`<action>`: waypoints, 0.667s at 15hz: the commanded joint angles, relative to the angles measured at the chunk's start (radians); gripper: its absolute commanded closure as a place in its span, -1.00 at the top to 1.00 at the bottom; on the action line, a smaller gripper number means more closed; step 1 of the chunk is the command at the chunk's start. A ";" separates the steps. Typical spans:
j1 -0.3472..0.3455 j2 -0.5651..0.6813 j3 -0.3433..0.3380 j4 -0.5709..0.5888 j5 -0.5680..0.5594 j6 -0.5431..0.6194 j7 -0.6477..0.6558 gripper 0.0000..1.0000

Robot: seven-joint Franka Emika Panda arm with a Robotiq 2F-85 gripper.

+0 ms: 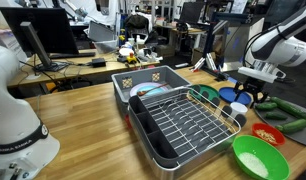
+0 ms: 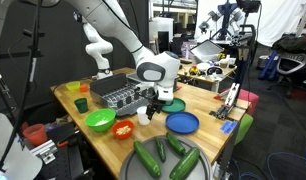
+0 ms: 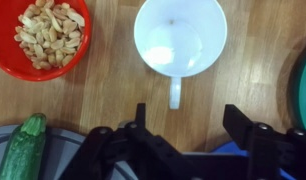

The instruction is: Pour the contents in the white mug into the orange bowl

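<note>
In the wrist view the white mug (image 3: 181, 35) stands upright on the wooden table, its handle pointing toward my gripper. Its inside looks plain white and I cannot make out any contents. The orange bowl (image 3: 48, 35) sits to its left and holds pale nut-like bits. My gripper (image 3: 190, 125) is open and empty, hovering just short of the mug's handle without touching it. In an exterior view the mug (image 2: 144, 115) stands beside the orange bowl (image 2: 123, 128), with my gripper (image 2: 153, 100) above it. The orange bowl also shows in an exterior view (image 1: 268, 133).
A green bowl (image 2: 100, 121) sits next to the orange bowl. A blue plate (image 2: 181, 122) lies on the mug's other side. Zucchini (image 2: 163, 160) lie on a grey plate near the table edge. A dish rack (image 1: 178, 120) fills the table's middle.
</note>
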 commanded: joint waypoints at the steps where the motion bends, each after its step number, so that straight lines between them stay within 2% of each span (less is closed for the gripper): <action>1: 0.072 -0.064 -0.089 -0.043 -0.086 0.011 0.144 1.00; 3: 0.106 -0.085 -0.136 -0.043 -0.173 -0.028 0.277 1.00; 4: 0.060 -0.055 -0.088 -0.012 -0.130 -0.009 0.195 1.00; 10: 0.066 -0.053 -0.091 -0.012 -0.143 -0.009 0.215 1.00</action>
